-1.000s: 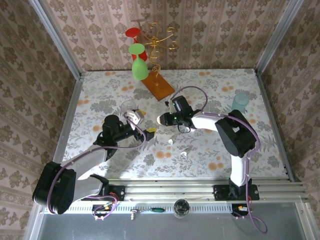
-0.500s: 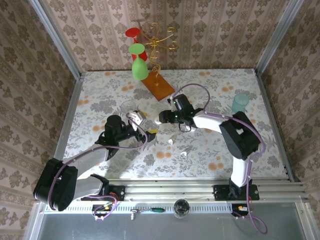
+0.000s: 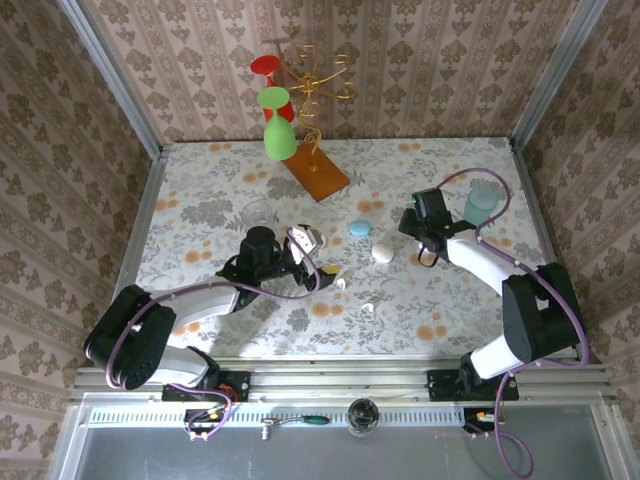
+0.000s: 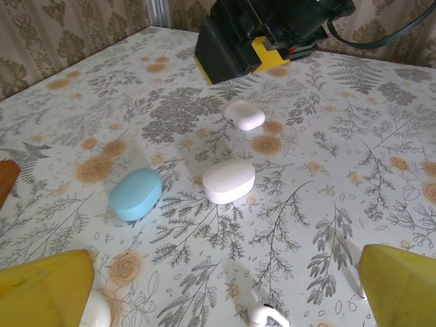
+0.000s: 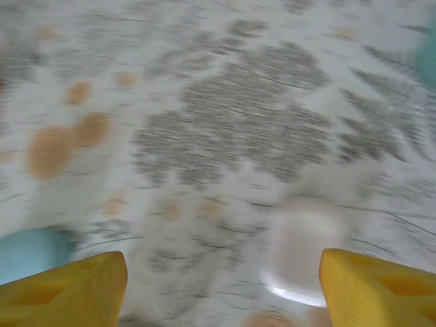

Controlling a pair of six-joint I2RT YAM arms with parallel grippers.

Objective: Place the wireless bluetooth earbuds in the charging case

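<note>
1. Containers. Clock directions are from the overhead view, 12 at the far wall.
- The pale blue pebble-shaped plastic case [image 3: 359,228] lies flat on the floral table [image 3: 200,180], just past its centre. Its lid is down and I cannot see its contents.
- The white pebble-shaped plastic case [image 3: 382,253] lies near the blue one, at its 4 o'clock and apart from it. Its lid is also down.
- In the left wrist view, a smaller white rounded piece [image 4: 244,114] lies beyond the white case [image 4: 228,180], towards my right arm.

2. Task items.
- Two tiny glossy white earbuds lie loose on the table, outside both cases. One [image 3: 340,283] is at 7 o'clock of the white case. The other [image 3: 367,308] is further towards 6 o'clock.
- One earbud [image 4: 262,315] lies on the table between my left fingers.

3. Arm pose.
- My left gripper [image 3: 315,252] reaches in from 8 o'clock, low over the table. Its yellow fingers [image 4: 44,289] are spread fully apart and hold nothing.
- My right gripper [image 3: 408,225] sits at 2 o'clock of the white case, pointing down at the table by the smaller white piece. The right wrist view is blurred, but its yellow fingers [image 5: 65,289] are wide apart and empty.
</note>
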